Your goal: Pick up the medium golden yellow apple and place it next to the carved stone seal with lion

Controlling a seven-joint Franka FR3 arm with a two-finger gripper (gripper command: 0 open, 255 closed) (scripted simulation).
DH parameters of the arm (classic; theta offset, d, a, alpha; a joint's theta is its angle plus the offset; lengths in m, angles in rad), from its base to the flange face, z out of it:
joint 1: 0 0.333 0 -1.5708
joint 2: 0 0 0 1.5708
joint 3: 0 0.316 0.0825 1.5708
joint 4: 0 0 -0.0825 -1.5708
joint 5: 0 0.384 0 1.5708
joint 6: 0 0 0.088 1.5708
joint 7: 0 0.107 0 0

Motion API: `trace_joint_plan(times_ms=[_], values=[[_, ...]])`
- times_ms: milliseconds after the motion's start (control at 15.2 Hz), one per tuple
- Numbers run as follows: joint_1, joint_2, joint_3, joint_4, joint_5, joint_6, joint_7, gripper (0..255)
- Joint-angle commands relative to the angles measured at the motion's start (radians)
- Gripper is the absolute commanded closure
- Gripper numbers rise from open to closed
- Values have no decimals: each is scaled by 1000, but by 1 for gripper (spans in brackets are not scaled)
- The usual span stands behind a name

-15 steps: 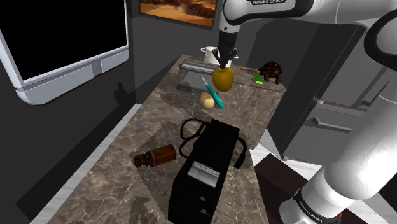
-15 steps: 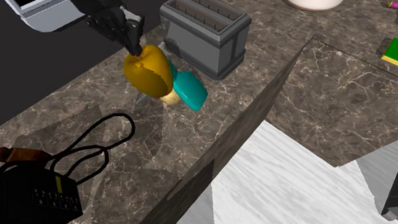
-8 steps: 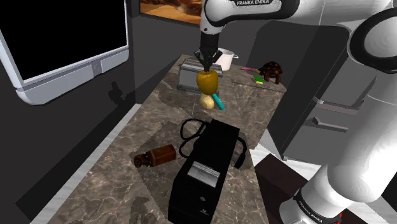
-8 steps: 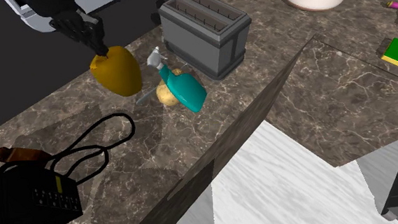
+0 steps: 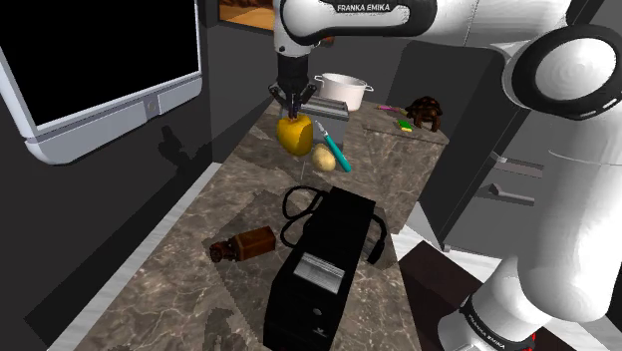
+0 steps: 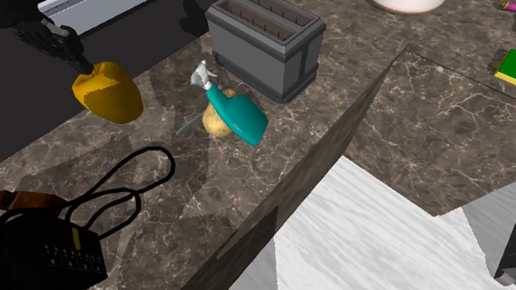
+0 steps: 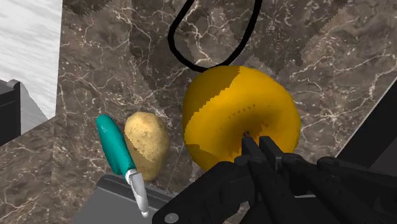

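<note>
**A:** How far along can the task be judged to be?

**B:** The pick-up is judged done. The medium golden yellow apple (image 5: 294,134) is held clear above the dark veined marble bench (image 5: 179,254). It is pinched at its stem end by the all-black two-finger hand (image 5: 292,103). In the wrist view the fingers are drawn narrow, almost together, in the dimple on top of the apple (image 7: 240,118).

**A:** And where is the apple placed among the other things?

**B:** In the second exterior view it (image 6: 108,91) is seen near the bench's far edge. It is apart from the pale brown potato (image 6: 216,121) and the teal spray bottle lying against that potato, both in front of the grey two-slot toaster (image 6: 264,39). A looped black cable (image 6: 122,187) is laid on the bench between the apple and the nearer end.

**A:** What is left?

**B:** The carrying and the setting-down. The brown block-shaped piece (image 5: 247,245) lying on the bench beside the cable is taken to be the carved seal, though no lion can be made out on it. The apple is well apart from it, so nothing of the placing can be counted as done. The apple must be brought past the cable, lowered just beside the block without touching it, and released.
</note>
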Motion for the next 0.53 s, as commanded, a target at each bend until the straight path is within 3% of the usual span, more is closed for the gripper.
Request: trace_joint_plan(times_ms=[0,462], values=[[38,48,13,64,-13,-28,44,255],[183,282,30,391,-67,-152,146,255]])
